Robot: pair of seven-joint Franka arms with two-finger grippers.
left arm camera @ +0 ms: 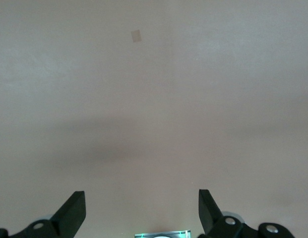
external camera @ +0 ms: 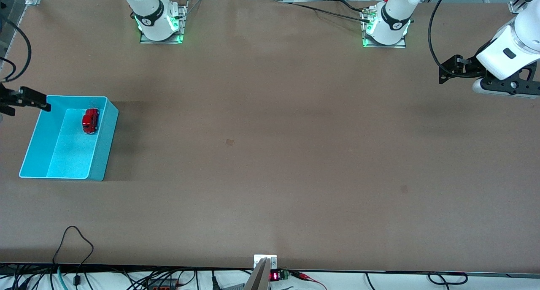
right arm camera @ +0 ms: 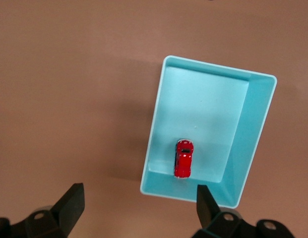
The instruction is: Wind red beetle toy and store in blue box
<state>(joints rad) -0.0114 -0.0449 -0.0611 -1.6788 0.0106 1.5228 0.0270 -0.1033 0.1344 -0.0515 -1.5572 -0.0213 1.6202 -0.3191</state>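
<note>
You see the red beetle toy (external camera: 90, 120) already in the blue box (external camera: 103, 155) | right claw (right arm camera: 136, 206) above box, open, empty | left claw (left arm camera: 141, 210) waits wide open, empty | storing looks done.

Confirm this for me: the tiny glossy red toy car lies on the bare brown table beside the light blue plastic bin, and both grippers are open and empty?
Not quite: the red toy car lies inside the light blue plastic bin, as the right wrist view shows. The left gripper and right gripper are indeed open and empty.
</note>
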